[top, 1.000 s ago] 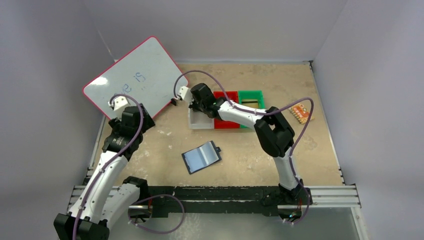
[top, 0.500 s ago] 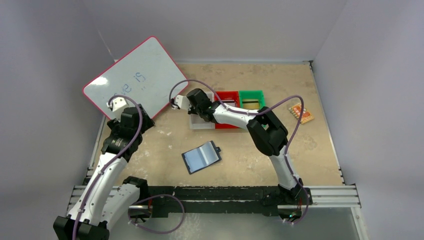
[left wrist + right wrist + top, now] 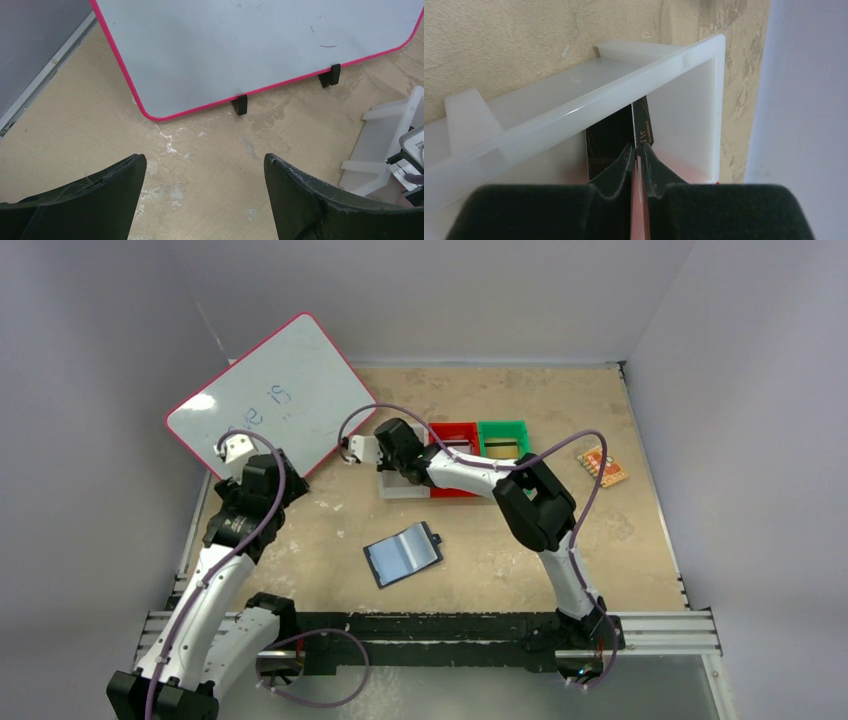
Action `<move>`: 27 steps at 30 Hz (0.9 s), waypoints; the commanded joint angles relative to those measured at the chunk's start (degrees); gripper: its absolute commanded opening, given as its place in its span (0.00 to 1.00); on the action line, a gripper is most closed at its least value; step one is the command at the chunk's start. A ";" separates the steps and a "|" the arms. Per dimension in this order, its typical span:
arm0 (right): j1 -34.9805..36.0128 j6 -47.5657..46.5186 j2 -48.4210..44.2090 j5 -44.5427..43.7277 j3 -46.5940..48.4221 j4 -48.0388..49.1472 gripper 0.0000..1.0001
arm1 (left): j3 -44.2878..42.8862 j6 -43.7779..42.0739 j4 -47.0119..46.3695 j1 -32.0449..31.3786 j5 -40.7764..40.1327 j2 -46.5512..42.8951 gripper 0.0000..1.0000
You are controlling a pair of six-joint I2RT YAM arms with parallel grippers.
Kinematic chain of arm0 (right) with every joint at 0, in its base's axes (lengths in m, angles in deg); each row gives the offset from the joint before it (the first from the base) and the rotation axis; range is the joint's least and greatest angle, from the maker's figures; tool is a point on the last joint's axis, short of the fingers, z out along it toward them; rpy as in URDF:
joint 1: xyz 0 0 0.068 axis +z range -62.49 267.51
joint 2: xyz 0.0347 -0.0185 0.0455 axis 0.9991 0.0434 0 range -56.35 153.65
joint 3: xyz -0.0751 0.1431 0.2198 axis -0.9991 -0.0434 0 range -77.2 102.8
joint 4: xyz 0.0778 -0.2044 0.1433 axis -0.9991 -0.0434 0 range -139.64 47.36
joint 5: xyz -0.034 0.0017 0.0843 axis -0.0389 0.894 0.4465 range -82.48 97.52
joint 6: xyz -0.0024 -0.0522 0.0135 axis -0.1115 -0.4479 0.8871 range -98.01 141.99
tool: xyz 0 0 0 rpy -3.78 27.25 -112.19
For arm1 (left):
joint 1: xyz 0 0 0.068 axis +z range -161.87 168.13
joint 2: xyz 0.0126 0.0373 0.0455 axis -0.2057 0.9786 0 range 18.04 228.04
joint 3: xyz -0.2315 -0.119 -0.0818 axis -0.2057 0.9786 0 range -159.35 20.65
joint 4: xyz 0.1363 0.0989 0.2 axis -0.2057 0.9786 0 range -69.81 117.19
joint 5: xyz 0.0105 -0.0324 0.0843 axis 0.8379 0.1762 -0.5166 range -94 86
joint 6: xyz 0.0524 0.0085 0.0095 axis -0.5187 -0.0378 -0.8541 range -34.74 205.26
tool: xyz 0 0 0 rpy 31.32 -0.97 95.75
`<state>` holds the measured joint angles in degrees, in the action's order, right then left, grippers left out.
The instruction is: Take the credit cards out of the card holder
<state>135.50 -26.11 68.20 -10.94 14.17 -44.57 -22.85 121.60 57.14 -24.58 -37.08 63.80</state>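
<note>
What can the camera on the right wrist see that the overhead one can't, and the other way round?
Only the right wrist view shows a thin card edge-on between the fingertips. Only the overhead view shows the open card holder, the green bin and the left arm. Both show the white bin with the right gripper at it.

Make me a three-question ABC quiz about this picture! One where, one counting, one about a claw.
1. How many bins stand in the row? A two B three C five
2. Where is the card holder? A inside a bin B in a gripper C on the table
3. The left gripper is: A open, empty B shut on a card C gripping a pen
Answers: 1 B, one white, one red, one green; 2 C, it lies spread open there; 3 A, jaws wide apart, nothing between.
</note>
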 commanded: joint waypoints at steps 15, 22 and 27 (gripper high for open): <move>-0.71 5.89 -7.09 6.28 -5.16 4.48 0.16 | -1.76 -0.53 -0.37 0.41 -0.86 0.88 0.87; -0.79 11.56 -9.05 4.53 -7.09 8.32 0.17 | -1.75 -0.67 -0.37 0.41 -0.26 1.38 0.86; -1.44 28.18 -12.47 7.37 -5.10 8.66 0.17 | -1.68 -0.70 -0.30 0.42 -0.22 1.44 0.86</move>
<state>134.64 -12.36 61.25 -4.84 7.05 -39.17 -22.85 121.58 57.60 -24.58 -37.04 65.35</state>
